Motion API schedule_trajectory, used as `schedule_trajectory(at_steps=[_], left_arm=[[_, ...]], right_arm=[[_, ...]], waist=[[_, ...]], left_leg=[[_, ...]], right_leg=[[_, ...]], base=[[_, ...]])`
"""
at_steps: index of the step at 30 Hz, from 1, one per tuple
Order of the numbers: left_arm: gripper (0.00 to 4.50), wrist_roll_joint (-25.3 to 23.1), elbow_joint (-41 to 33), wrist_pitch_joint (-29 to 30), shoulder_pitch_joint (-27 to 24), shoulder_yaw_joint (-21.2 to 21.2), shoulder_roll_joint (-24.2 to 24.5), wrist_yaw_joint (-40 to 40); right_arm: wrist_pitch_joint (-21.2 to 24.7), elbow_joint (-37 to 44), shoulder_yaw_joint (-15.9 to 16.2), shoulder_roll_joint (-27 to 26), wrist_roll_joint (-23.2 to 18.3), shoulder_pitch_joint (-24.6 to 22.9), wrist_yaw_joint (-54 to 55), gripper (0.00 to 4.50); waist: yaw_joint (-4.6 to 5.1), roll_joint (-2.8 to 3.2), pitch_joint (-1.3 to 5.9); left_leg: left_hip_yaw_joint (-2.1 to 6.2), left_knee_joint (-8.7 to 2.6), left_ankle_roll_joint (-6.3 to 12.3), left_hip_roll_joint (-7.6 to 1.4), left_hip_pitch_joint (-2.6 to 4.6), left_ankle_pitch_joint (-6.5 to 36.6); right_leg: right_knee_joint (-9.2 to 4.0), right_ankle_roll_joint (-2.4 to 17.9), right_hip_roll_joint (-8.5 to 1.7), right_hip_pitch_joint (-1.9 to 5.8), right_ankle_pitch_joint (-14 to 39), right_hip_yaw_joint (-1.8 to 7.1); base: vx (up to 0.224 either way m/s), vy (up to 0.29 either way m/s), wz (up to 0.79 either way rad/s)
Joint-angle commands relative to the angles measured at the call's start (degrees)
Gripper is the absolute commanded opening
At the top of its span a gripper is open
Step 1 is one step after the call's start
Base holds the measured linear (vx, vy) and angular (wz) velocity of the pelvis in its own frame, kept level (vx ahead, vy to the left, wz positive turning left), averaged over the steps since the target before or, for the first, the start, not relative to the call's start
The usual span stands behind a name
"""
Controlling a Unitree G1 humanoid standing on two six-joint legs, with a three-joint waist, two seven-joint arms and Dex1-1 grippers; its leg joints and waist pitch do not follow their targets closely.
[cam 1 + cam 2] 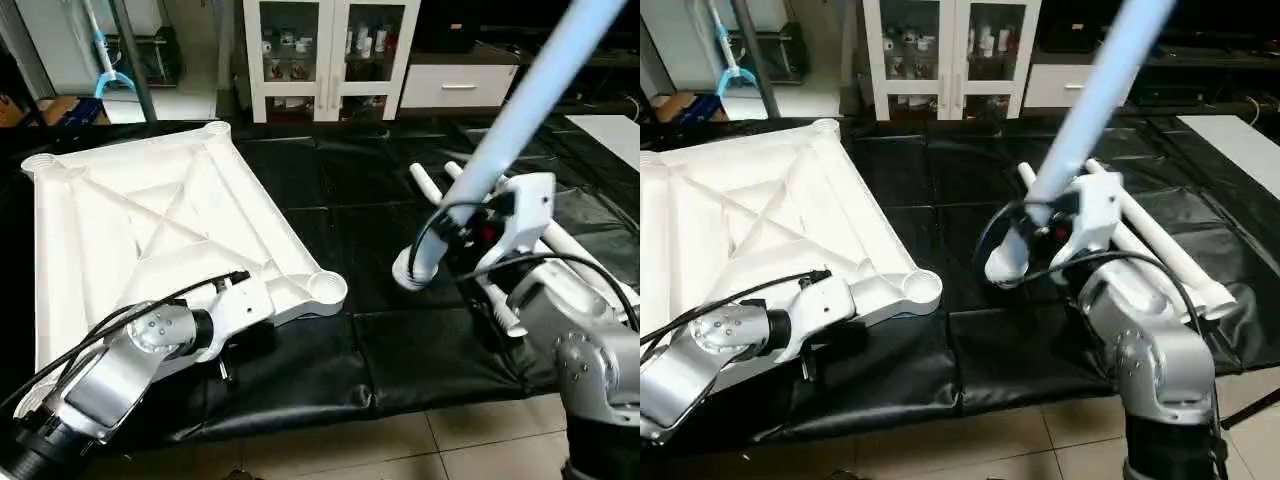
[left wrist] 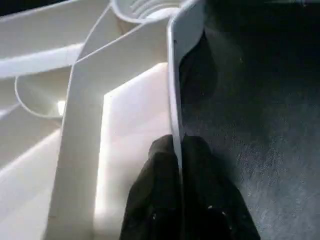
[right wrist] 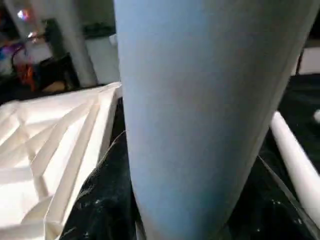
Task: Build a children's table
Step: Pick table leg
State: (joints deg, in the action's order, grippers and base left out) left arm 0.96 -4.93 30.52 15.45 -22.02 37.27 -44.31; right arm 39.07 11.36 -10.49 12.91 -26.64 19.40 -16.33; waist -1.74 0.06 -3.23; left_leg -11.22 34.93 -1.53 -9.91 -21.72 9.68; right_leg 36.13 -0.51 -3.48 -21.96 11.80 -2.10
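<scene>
Stereo head views with both wrist views, leg-fitting stage. The tabletop (image 1: 150, 230) lay underside up on the black-covered work surface (image 1: 400, 350), its X-ribs and four rounded corner sockets exposed. The left gripper (image 2: 179, 150) was clamped on the thin rim of the tabletop close to the near corner socket (image 1: 325, 288), one black finger on each face of the wall, steadying the part. The right gripper (image 1: 470, 235) gripped a tapered leg (image 1: 520, 110) near its lower, wider end; the fingers were visible on both sides of the tube in the wrist view, and the leg was carried clear of the surface. The leg's long axis ran steeply upward and away toward the robot's right, its open lower end (image 1: 410, 270) pointing down toward the robot's left. That end stood to the right of the near corner socket, near but apart from it, with bare black surface between. The spare legs (image 1: 1160, 240) lay beyond the right gripper. Seating the leg would probably require carrying its lower end leftward over the socket and bringing the tube upright.
</scene>
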Motion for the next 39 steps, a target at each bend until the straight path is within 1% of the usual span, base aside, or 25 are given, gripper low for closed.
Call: schedule_trajectory(at_steps=[1,2,3,5,6,9,11,12,13,14,17,18,19,22,24,25,29,31,32,33,34,36,37,38,39], left_arm=[[0.01,0.1,1.7,3.3,1.0,1.5,-0.7,1.3],[0.01,0.0,1.9,3.4,1.3,1.6,-0.9,1.2],[0.01,-0.1,1.8,3.2,1.4,1.3,-1.1,1.0],[0.01,0.0,1.6,1.1,0.9,0.8,-1.5,0.4],[0.01,0.8,1.0,-0.5,0.4,0.7,-1.8,-0.5],[0.01,1.5,-0.3,-2.4,0.1,0.1,-2.1,-1.9],[0.01,1.4,-0.7,-2.1,0.2,-0.2,-2.2,-2.1],[0.01,1.0,-0.7,-1.9,0.3,-0.6,-2.2,-2.1],[0.01,0.4,-0.4,-2.6,0.4,-1.3,-2.0,-2.3],[0.01,-0.6,-0.5,-4.4,0.3,-2.2,-1.4,-2.6],[0.01,-0.9,-1.1,-5.0,0.1,-1.5,-1.9,-1.3],[0.30,0.0,-1.4,-5.2,-0.1,-0.8,-2.3,-1.5],[0.59,1.5,-2.0,-4.4,-0.3,0.5,-2.5,-2.0],[0.63,6.3,-5.7,-2.3,-1.0,4.2,-2.5,-4.2],[0.89,7.7,-7.2,-2.0,-1.3,5.3,-1.2,-6.1],[1.05,10.2,-8.0,-0.9,-1.2,7.9,-0.7,-7.2],[1.32,14.1,-8.8,0.9,-0.4,12.3,-0.7,-7.6],[1.47,15.4,-8.8,1.3,0.3,14.3,-0.7,-7.5],[1.52,18.4,-8.4,2.4,1.8,17.7,-1.4,-7.4],[1.61,20.9,-8.0,3.1,3.7,20.7,-2.5,-6.5],[1.82,21.8,-7.0,3.3,6.4,23.2,-5.0,-3.1],[1.90,21.2,-4.9,2.8,10.7,25.5,-9.8,4.4],[1.97,22.7,-4.4,2.9,13.9,26.4,-14.3,8.6],[2.17,24.3,-4.5,3.3,15.5,26.8,-16.9,10.4],[2.17,27.1,-5.0,5.2,16.8,27.5,-20.1,12.7]], right_arm=[[1.3,-3.5,-1.8,-1.2,-1.5,3.4,1.8,1.78],[1.6,-5.1,-1.7,-1.7,-1.6,4.9,2.0,1.78],[1.8,-6.3,-1.4,-2.0,-1.5,5.9,1.9,1.78],[1.4,-8.7,0.8,-2.2,-0.6,7.6,0.2,1.78],[1.4,-9.2,2.1,-2.2,-0.1,7.7,-0.6,1.78],[0.6,-8.9,4.7,-1.0,1.4,7.5,-2.5,1.78],[0.6,-8.6,5.0,-0.6,1.5,7.5,-3.1,1.78],[0.0,-8.3,5.6,0.1,2.0,7.4,-3.8,1.78],[-1.0,-8.0,6.3,0.9,2.7,7.2,-4.6,1.78],[-1.6,-7.7,6.9,1.9,4.1,6.9,-4.2,1.78],[-2.0,-7.6,6.3,2.4,3.7,6.5,-5.0,1.78],[-1.8,-7.5,6.0,2.2,3.6,6.3,-4.5,1.78],[-1.7,-7.6,6.0,2.2,3.8,6.2,-4.2,1.78],[-1.2,-6.6,5.9,2.5,3.5,5.7,-3.9,1.78],[-1.0,-6.1,6.0,2.5,3.2,5.6,-4.0,1.78],[-0.6,-5.5,5.9,2.7,3.2,5.6,-4.1,1.78],[-0.6,-5.0,6.1,3.2,3.4,5.7,-4.5,1.78],[-0.7,-5.0,6.2,3.5,3.6,5.8,-4.7,1.78],[-1.0,-4.8,6.7,4.2,4.3,6.2,-5.0,1.78],[-1.1,-4.7,7.5,4.9,5.1,6.6,-5.3,1.78],[-1.0,-4.4,8.5,5.7,5.9,7.1,-5.8,1.78],[-0.4,-3.9,10.3,6.8,7.1,7.7,-6.5,1.78],[0.5,-3.9,12.7,8.0,8.7,8.6,-7.1,1.78],[1.2,-3.9,14.4,8.7,9.8,9.1,-7.5,1.78],[1.8,-3.9,15.9,9.4,10.6,9.6,-8.0,1.78]], waist=[[0.35,0.63,2.95],[0.36,0.06,3.07],[0.28,0.39,3.01],[0.30,0.50,3.10],[0.06,1.39,3.15],[-0.11,0.90,3.32],[-0.46,0.95,3.44],[-0.67,1.25,3.55],[-0.76,0.93,3.51],[-1.02,1.00,3.54],[-1.57,0.79,3.65],[-1.45,0.07,3.66],[-1.69,0.42,3.67],[-1.64,0.48,3.84],[-1.46,0.28,3.77],[-1.27,-0.24,3.75],[-1.01,0.10,3.45],[-0.89,0.01,3.48],[-0.82,-0.34,3.47],[-0.92,-0.15,3.51],[-0.92,-0.37,3.47],[-1.06,-0.75,3.32],[-1.25,-1.18,3.43],[-1.22,-1.30,3.43],[-1.11,-1.43,3.43]], left_leg=[[2.79,-5.03,-6.85,-2.59,2.29,27.1],[2.76,-5.06,-6.56,-2.65,2.04,26.2],[2.84,-5.02,-6.49,-2.62,2.12,26.1],[2.87,-5.12,-6.41,-2.64,1.76,25.0],[2.75,-5.10,-6.59,-2.70,2.08,25.0],[2.38,-4.98,-6.40,-2.77,2.35,24.6],[2.07,-4.94,-6.04,-2.81,2.29,22.5],[2.05,-4.89,-5.98,-2.81,2.32,21.9],[1.91,-4.87,-5.75,-2.83,2.19,20.7],[1.84,-4.85,-5.44,-2.81,2.04,19.5],[1.50,-4.63,-4.79,-2.79,2.17,17.4],[1.42,-4.65,-4.43,-2.82,2.02,16.8],[1.46,-4.64,-4.01,-2.83,1.91,15.6],[1.53,-4.67,-3.79,-2.98,1.50,13.6],[1.54,-4.71,-3.61,-2.91,1.41,13.5],[1.48,-4.74,-3.31,-2.88,1.30,13.4],[1.39,-4.67,-3.51,-2.74,1.49,14.8],[1.46,-4.67,-3.90,-2.70,1.54,15.4],[1.36,-4.59,-3.97,-2.65,1.53,15.2],[1.30,-4.55,-4.17,-2.63,1.74,15.4],[1.29,-4.44,-4.27,-2.63,1.70,15.5],[1.40,-4.49,-4.26,-2.75,1.59,15.3],[1.45,-4.25,-4.40,-2.88,1.63,15.0],[1.36,-4.23,-4.10,-2.93,1.66,14.9],[1.39,-4.19,-4.25,-3.01,1.31,14.1]], right_leg=[[-5.83,8.0,-4.23,-0.14,25.6,2.22],[-5.80,7.8,-4.33,0.02,25.3,2.24],[-5.74,7.9,-4.44,-0.09,25.7,2.24],[-5.73,7.7,-4.48,0.25,24.9,2.22],[-5.76,7.7,-4.40,-0.07,23.8,2.35],[-5.68,8.4,-4.17,-0.21,20.8,2.53],[-5.29,9.3,-4.05,-0.02,17.2,2.67],[-5.16,9.4,-4.09,0.05,16.4,2.67],[-5.11,9.5,-4.00,0.16,15.3,2.68],[-5.06,9.5,-4.02,0.32,14.4,2.72],[-4.97,9.5,-4.05,0.35,13.5,2.82],[-4.99,9.5,-3.99,0.51,13.3,2.80],[-4.90,9.6,-4.11,0.58,13.2,2.80],[-4.61,10.0,-4.19,0.86,12.1,2.63],[-4.46,10.1,-3.90,0.85,11.3,2.48],[-4.53,10.0,-3.88,0.94,11.6,2.48],[-4.84,9.1,-3.85,0.58,15.0,2.59],[-4.89,8.8,-3.87,0.60,16.6,2.57],[-4.77,8.8,-3.81,0.58,16.7,2.56],[-4.81,9.0,-3.81,0.44,16.8,2.54],[-4.83,9.3,-3.77,0.51,16.7,2.53],[-4.91,9.3,-3.84,0.68,16.0,2.51],[-4.85,9.2,-3.95,0.88,15.9,2.48],[-4.98,9.3,-4.11,0.90,15.8,2.62],[-4.74,9.8,-4.29,1.22,15.1,2.64]], base=[[0.000,0.000,0.00],[0.000,0.000,0.00],[0.000,0.000,0.00],[0.000,0.000,0.00],[0.000,0.000,0.00],[0.000,0.000,0.00],[0.000,0.000,0.00],[0.000,0.000,0.00],[0.000,0.000,0.00],[0.000,0.000,0.00],[0.000,0.000,0.00],[0.000,0.000,0.00],[0.000,0.000,0.00],[0.000,0.000,0.00],[0.000,0.000,0.00],[0.000,0.000,0.00],[0.000,0.000,0.00],[0.000,0.000,0.00],[0.000,0.000,0.00],[0.000,0.000,0.00],[0.000,0.000,0.00],[0.000,0.000,0.00],[0.000,0.000,0.00],[0.000,0.000,0.00],[0.000,0.000,0.00]])
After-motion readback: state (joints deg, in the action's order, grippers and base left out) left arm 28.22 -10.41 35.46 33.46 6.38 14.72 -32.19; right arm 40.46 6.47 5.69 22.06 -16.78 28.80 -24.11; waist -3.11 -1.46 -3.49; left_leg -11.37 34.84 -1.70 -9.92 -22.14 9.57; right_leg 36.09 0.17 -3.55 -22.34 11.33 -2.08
